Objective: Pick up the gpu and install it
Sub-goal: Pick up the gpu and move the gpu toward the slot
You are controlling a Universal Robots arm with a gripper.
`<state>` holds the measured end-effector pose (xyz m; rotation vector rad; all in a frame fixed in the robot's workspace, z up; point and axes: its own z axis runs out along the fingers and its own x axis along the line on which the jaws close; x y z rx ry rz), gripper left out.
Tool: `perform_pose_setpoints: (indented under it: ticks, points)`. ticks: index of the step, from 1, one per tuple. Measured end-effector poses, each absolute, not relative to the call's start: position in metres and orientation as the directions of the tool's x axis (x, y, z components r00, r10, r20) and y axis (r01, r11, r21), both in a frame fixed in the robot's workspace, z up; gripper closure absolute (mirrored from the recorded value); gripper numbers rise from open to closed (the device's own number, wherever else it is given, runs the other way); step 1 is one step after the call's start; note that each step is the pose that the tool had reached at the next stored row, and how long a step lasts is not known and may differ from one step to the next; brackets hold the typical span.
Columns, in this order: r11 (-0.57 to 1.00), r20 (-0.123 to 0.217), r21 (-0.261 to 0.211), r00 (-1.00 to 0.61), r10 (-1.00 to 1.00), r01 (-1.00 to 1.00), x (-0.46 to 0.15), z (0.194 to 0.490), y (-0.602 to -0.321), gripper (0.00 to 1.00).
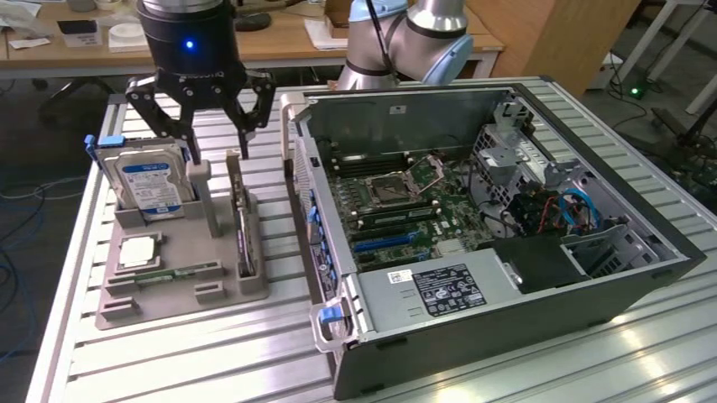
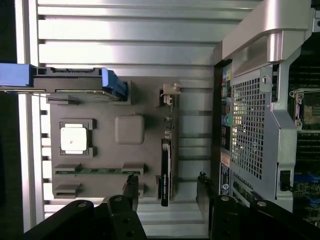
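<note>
The gpu (image 1: 240,220) stands on its long edge in a slot of the grey holder (image 1: 213,256) on the exterior view's left, its pale bracket at the far end. The wrist view looks straight down on the gpu (image 2: 166,155) as a thin dark strip. My gripper (image 1: 217,154) hangs open above the holder, a little above the card, touching nothing. In the wrist view the gripper (image 2: 167,182) has one black finger on each side of the card's line.
A silver hard drive (image 1: 151,180) with a blue label stands at the holder's far end. A processor chip (image 1: 137,250) and a memory stick (image 1: 168,274) lie in it. The open computer case (image 1: 583,277) lies to the right, with the motherboard (image 1: 392,210) and its blue slots exposed.
</note>
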<state>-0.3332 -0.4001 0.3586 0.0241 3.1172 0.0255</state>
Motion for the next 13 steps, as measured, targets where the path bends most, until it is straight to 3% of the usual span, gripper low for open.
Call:
perform_pose_setpoints:
  ticks: [13]
  points:
    - [1.000, -0.025, 0.017, -1.000, 0.016, 0.015, -0.333, 0.344, -0.400, 0.41]
